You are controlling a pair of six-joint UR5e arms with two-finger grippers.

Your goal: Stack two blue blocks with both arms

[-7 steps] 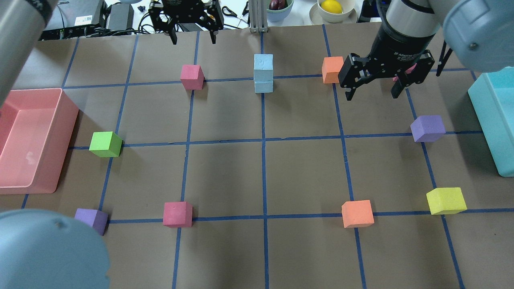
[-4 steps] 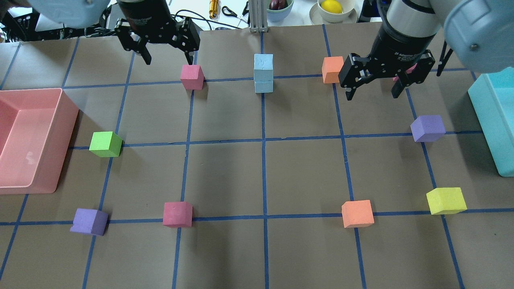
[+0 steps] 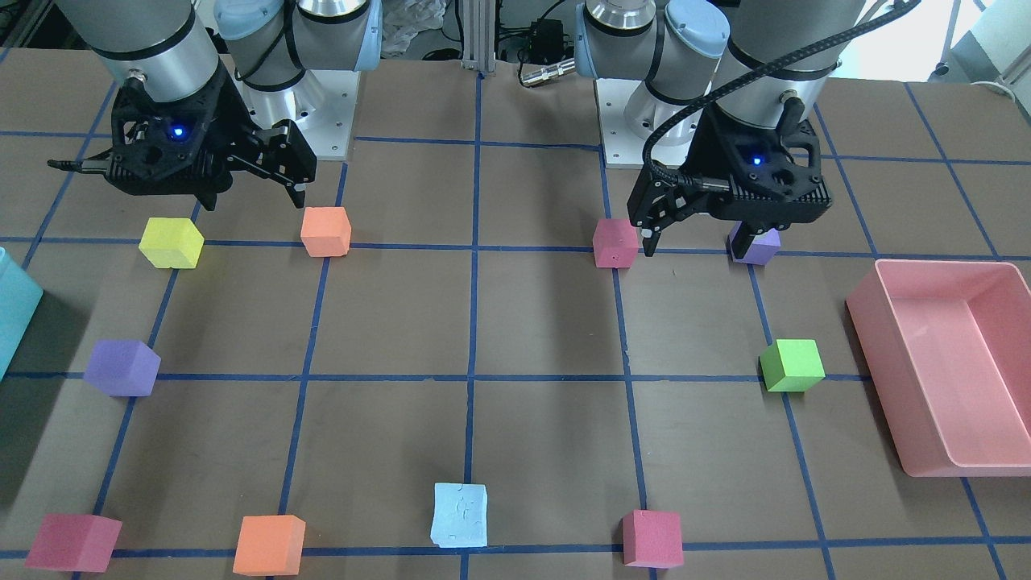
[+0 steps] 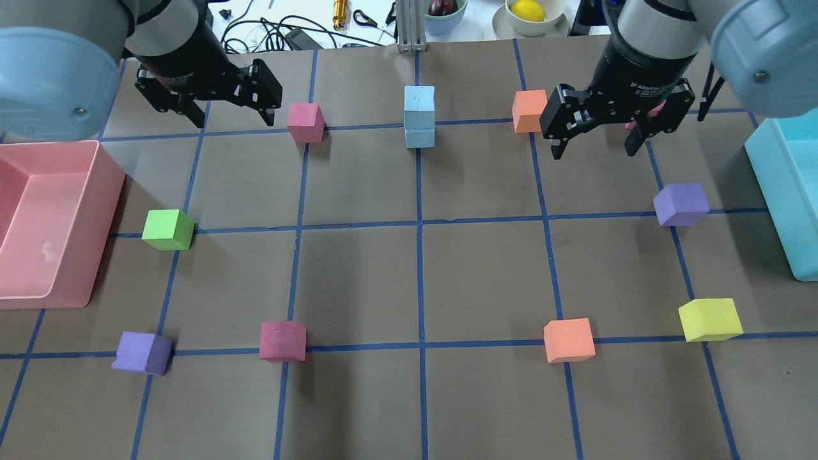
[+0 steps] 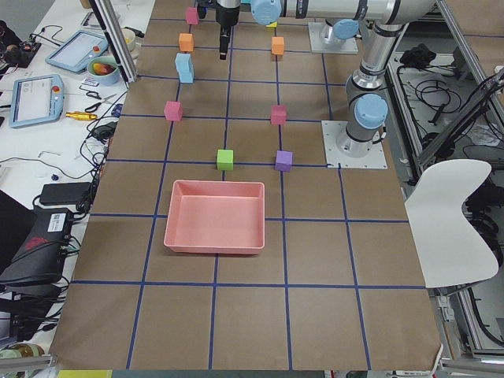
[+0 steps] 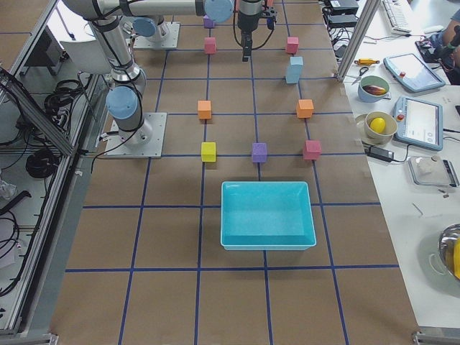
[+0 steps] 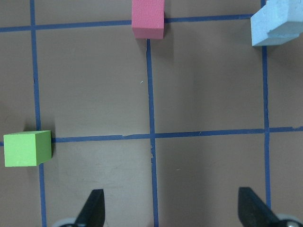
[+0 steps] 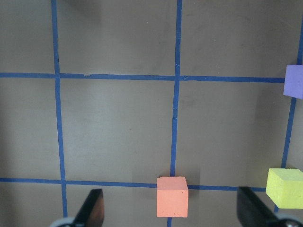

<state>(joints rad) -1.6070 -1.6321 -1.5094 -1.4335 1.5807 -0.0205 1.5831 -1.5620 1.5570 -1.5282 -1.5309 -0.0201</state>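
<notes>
The two blue blocks [image 4: 419,118] stand stacked, one on the other, on the centre tape line at the far side of the table. The stack also shows in the front view [image 3: 460,515] and in the top right corner of the left wrist view [image 7: 279,23]. My left gripper [image 4: 232,118] is open and empty, above the table left of a pink cube [image 4: 305,121]. My right gripper [image 4: 593,152] is open and empty, right of an orange cube [image 4: 529,110]. Both grippers are well apart from the stack.
A pink bin [image 4: 105,191] sits at the left edge and a teal bin [image 4: 776,191] at the right. Other cubes lie around: green [image 4: 168,229], purple [image 4: 680,204], yellow [image 4: 709,319], orange [image 4: 569,340], pink [image 4: 282,340], purple [image 4: 144,352].
My left gripper has moved away from the table's far edge, leftward and nearer, staying open. The right gripper and the blue stack have hardly moved.
</notes>
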